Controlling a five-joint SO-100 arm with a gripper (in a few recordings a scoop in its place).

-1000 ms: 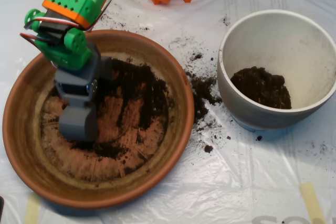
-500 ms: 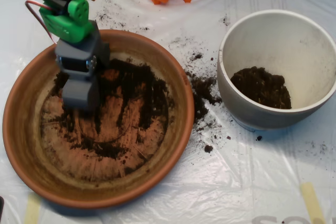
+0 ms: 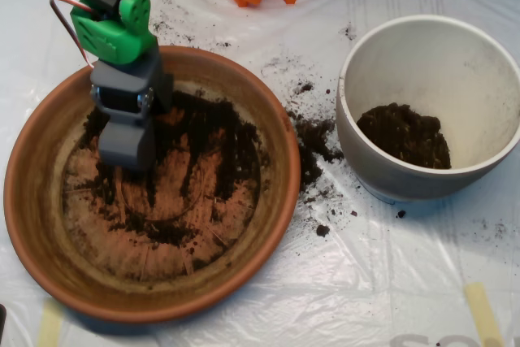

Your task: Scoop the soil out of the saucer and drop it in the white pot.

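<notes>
A grey scoop (image 3: 127, 145) on a green arm sits in the upper left of the terracotta saucer (image 3: 32, 201); whether its shells are closed cannot be told. Dark soil (image 3: 213, 140) lies smeared across the saucer, spilled on the plastic sheet (image 3: 390, 282), and piled inside the white pot (image 3: 382, 54) at right.

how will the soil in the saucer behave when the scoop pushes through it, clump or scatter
The soil looks loose and crumbly, so it would probably smear and scatter. It lies thin over the saucer, so each pass of the scoop likely gathers little. Crumbs on the plastic sheet suggest it spills easily.
</notes>
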